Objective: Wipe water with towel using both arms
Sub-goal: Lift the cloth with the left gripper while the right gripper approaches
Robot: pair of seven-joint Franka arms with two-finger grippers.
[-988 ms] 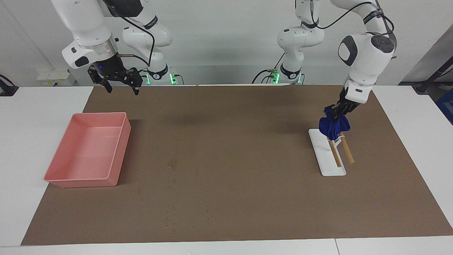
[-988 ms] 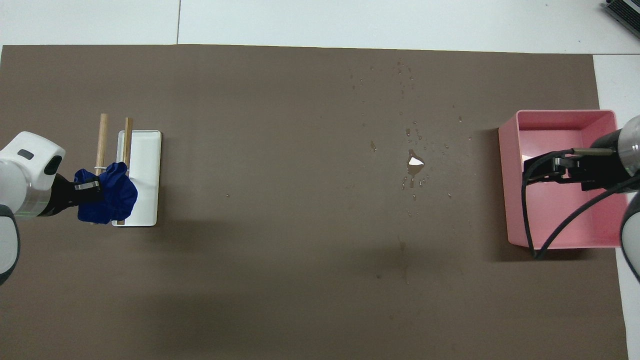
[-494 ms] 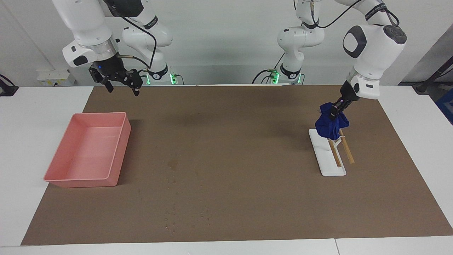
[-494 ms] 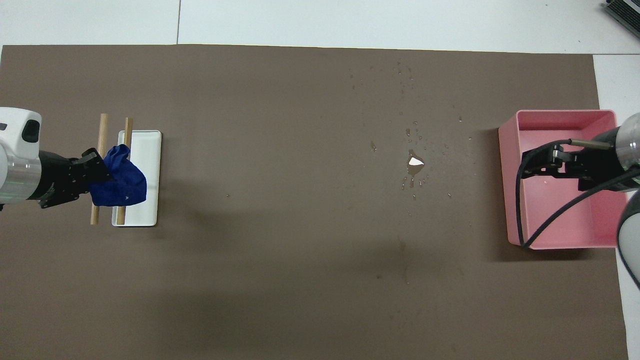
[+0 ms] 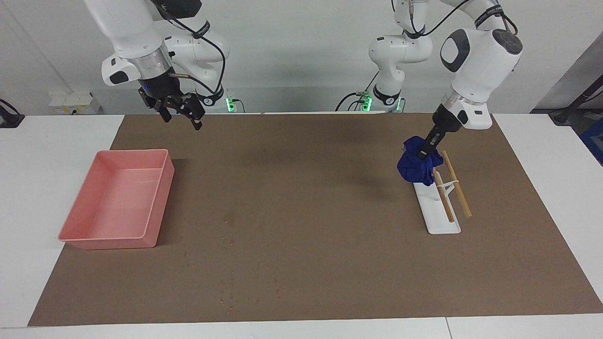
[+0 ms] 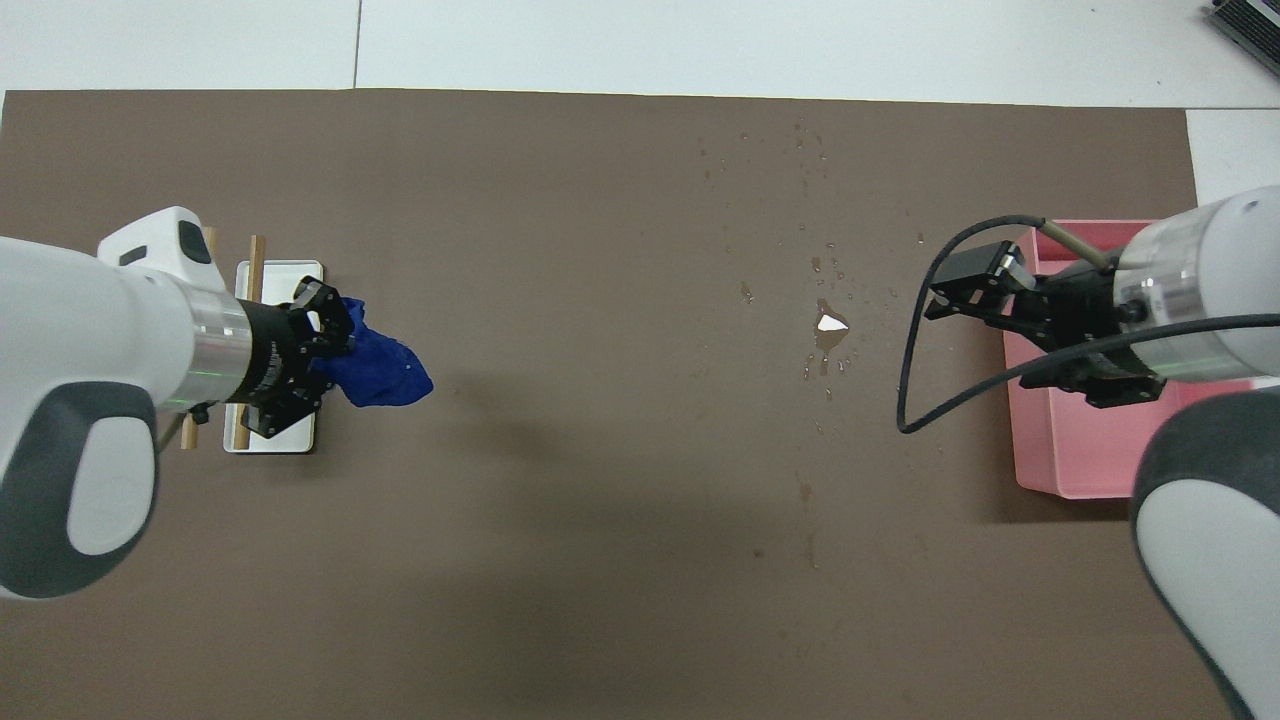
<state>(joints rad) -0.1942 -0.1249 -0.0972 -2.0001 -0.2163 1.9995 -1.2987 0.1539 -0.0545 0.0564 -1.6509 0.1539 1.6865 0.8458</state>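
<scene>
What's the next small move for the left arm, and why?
Probably carry the towel along the mat toward the water. The left hand is shut on the bunched towel, which hangs clear of the white rack, while the spill is still unwiped, toward the right arm's end beside the pink tray. The right hand hangs open over the mat.

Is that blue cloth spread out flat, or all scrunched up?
Scrunched up. The towel hangs as a bunched bundle from the left claw, lifted over the white rack, not spread on the mat.
</scene>
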